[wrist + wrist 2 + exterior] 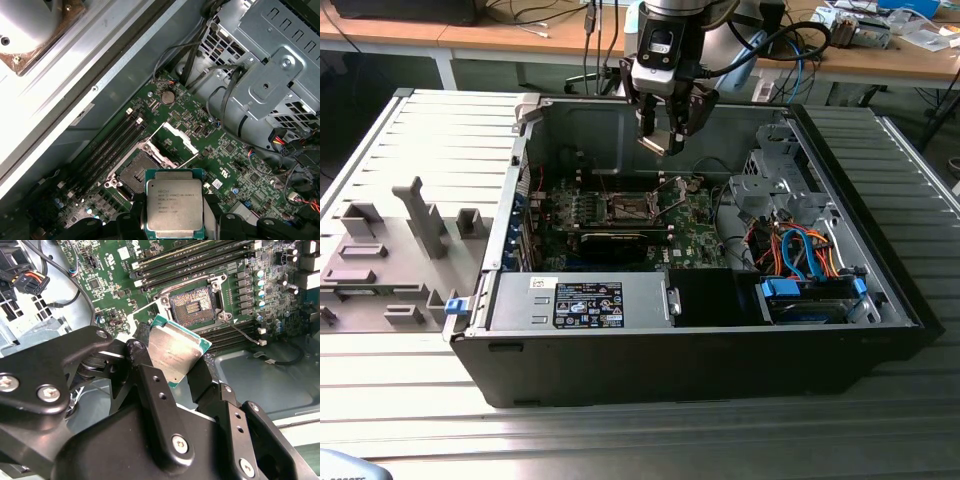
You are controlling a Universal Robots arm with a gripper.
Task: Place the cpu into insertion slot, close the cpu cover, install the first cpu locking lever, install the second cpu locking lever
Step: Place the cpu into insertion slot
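While the gripper (661, 139) hangs in the upper centre of the exterior view, above the open computer case (720, 350), its fingers are half closed on the cpu (654, 144), pinching the chip by two opposite edges. The second wrist view shows the silver top plate between the two black fingers (145, 371). The insertion slot (625, 208) lies on the green board (692, 226) inside the case, below the gripper and a little toward the exterior view's left, and is well apart from the chip. In both wrist views the slot's dark centre is bare, with nothing seated in it. The cpu cover (180, 137) stands raised off the slot on its hinged edge, so the opening is judged free from above. The coming move therefore turns on the offset between chip and slot, downward and slightly to the exterior view's left, and on squaring the chip's edges to the socket rim. Those edges are not yet square, since each wrist view shows the chip turned against the socket. The chip's underside is hidden and its corner mark is not legible. The fingertips are cut off at the frame edge in the first wrist view. The locking levers are thin wires beside the slot, and their positions are hard to make out.
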